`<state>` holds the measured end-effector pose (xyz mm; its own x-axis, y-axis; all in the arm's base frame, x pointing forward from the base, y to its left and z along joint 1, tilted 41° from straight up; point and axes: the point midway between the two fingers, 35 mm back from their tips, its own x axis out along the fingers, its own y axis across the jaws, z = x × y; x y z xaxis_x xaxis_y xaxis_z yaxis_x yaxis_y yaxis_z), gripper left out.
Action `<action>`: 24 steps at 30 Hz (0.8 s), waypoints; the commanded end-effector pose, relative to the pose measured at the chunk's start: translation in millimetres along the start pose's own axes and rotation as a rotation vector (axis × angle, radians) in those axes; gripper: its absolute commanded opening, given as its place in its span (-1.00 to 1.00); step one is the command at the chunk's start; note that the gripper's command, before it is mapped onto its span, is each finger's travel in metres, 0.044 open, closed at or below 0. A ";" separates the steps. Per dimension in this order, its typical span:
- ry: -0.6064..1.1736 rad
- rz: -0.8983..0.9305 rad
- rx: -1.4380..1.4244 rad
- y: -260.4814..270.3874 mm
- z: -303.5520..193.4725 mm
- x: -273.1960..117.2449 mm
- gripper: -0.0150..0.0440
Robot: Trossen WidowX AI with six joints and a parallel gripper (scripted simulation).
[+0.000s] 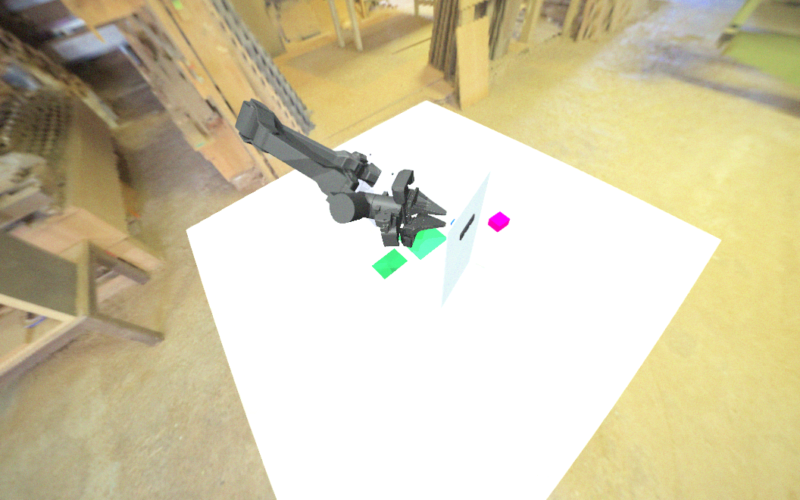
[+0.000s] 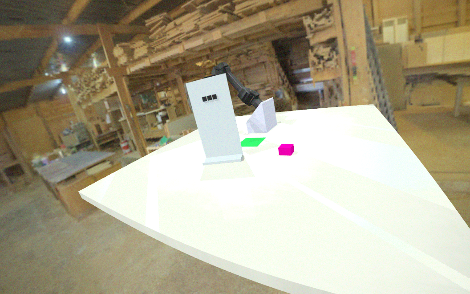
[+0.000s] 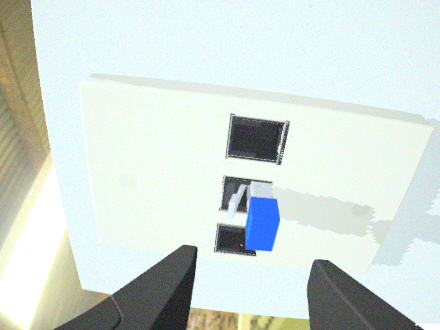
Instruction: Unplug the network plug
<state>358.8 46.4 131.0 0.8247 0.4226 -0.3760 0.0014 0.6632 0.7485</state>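
Observation:
The plug, a blue body (image 3: 262, 224) (image 1: 452, 222) with a pale front end, sits in the middle of three dark sockets on the cream block of the upright panel (image 3: 55, 125) (image 1: 457, 265) (image 2: 218, 128). Its thin pale tab (image 3: 236, 201) stands out at a slant on the left in the wrist view. My gripper (image 3: 253, 267) (image 1: 445, 217) is part open and empty, its fingertips short of the plug; the exterior view has it hidden behind the panel. A larger green patch (image 1: 426, 244) and a smaller one (image 1: 389, 263) lie on the table; I cannot tell which is the marked square.
A magenta block (image 1: 498, 221) (image 2: 286, 149) lies on the table (image 1: 377, 377) (image 2: 277, 228) on the far side of the panel from my arm. A pale wedge-shaped block (image 2: 266, 117) stands by the arm's base. The panel has a low foot (image 2: 223, 159).

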 end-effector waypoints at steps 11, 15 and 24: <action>-0.005 -0.001 0.003 -0.8 4.8 18.2 0.04; -0.006 -0.001 0.003 -1.1 5.4 23.1 0.04; -0.006 -0.001 0.003 -1.3 5.7 26.2 -0.14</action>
<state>381.9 53.4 123.4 0.8254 0.4227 -0.3742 0.0002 0.6626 0.7490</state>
